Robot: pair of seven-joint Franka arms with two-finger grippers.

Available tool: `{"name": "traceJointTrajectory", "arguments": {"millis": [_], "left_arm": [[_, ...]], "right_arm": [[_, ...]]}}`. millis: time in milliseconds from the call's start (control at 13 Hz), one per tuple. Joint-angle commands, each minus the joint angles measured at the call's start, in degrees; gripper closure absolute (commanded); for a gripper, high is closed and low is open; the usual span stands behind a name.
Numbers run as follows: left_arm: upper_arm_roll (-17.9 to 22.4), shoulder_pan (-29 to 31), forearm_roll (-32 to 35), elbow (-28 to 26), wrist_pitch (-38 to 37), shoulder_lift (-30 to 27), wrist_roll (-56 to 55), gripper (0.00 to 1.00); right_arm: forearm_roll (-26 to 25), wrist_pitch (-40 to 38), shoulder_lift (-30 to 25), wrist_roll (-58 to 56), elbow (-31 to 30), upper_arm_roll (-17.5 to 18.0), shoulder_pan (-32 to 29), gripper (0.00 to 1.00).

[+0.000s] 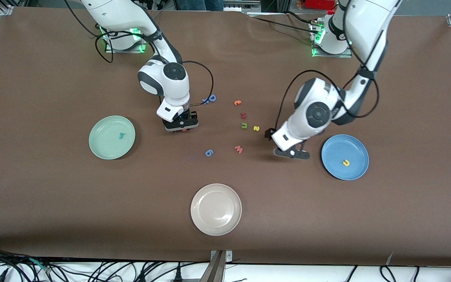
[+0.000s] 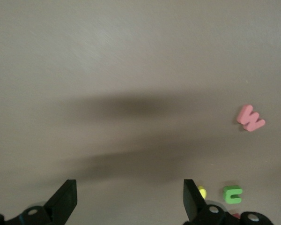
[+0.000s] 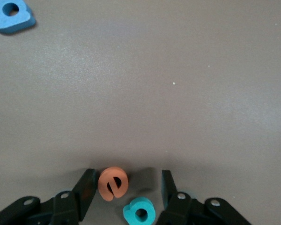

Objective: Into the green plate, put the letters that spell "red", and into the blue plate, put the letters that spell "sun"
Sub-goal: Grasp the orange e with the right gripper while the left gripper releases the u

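My right gripper [image 1: 181,126] [image 3: 128,183] is low over the table between the green plate [image 1: 101,150] and the loose letters, open. The orange "e" [image 3: 113,183] and the teal "d" [image 3: 139,212] lie between its fingers; the "e" touches one finger [image 3: 86,187]. A teal "r" [image 1: 121,136] lies in the green plate. A yellow "n" [image 1: 345,162] lies in the blue plate [image 1: 356,150]. My left gripper [image 1: 292,152] [image 2: 129,197] stands open and empty over bare table beside the blue plate. The olive "u" [image 1: 244,125] [image 2: 232,194] and yellow "s" [image 1: 256,128] [image 2: 202,191] lie on the table.
A cream-white plate [image 1: 204,219] sits nearest the front camera. Loose on the table are a salmon "w" [image 1: 239,149] [image 2: 250,118], a dark red letter [image 1: 243,115], another small orange letter [image 1: 237,102], a blue "D" [image 1: 210,99] and a blue rounded letter [image 1: 209,152] [image 3: 9,14].
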Motion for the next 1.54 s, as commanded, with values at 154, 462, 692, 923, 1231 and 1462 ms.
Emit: {"name": "traceJointTrajectory", "arguments": {"millis": [154, 462, 692, 923, 1231, 1462], "left_arm": [[0.31, -7.38, 6.93, -3.42, 3.64, -0.21, -14.61, 0.00], [0.40, -9.58, 7.11, -4.83, 7.95, 1.46, -17.61, 0.00], [0.40, -9.59, 11.66, -4.83, 9.27, 2.60, -21.11, 0.01], [0.40, -9.59, 13.70, -4.74, 10.86, 3.84, -23.41, 0.03], [0.40, -9.68, 13.70, -4.74, 10.86, 4.19, -24.81, 0.20], [0.31, -9.76, 13.70, -4.83, 10.86, 4.19, -25.34, 0.51]], "right_arm": [[-1.24, 0.94, 1.56, -2.60, 0.24, -0.02, 0.13, 0.47], [-1.24, 1.02, 1.82, -2.87, 0.32, 0.16, 0.30, 0.51], [-1.24, 1.37, 2.09, -3.39, 0.41, 0.25, 0.22, 0.71], [-1.15, 1.82, 2.44, -3.39, 0.41, 0.25, 0.22, 0.88], [-1.15, 1.73, 1.65, -4.44, 0.67, 0.07, 0.04, 0.89], [-1.06, 1.12, -1.33, -6.20, 0.59, -0.10, -1.97, 0.88]]}}
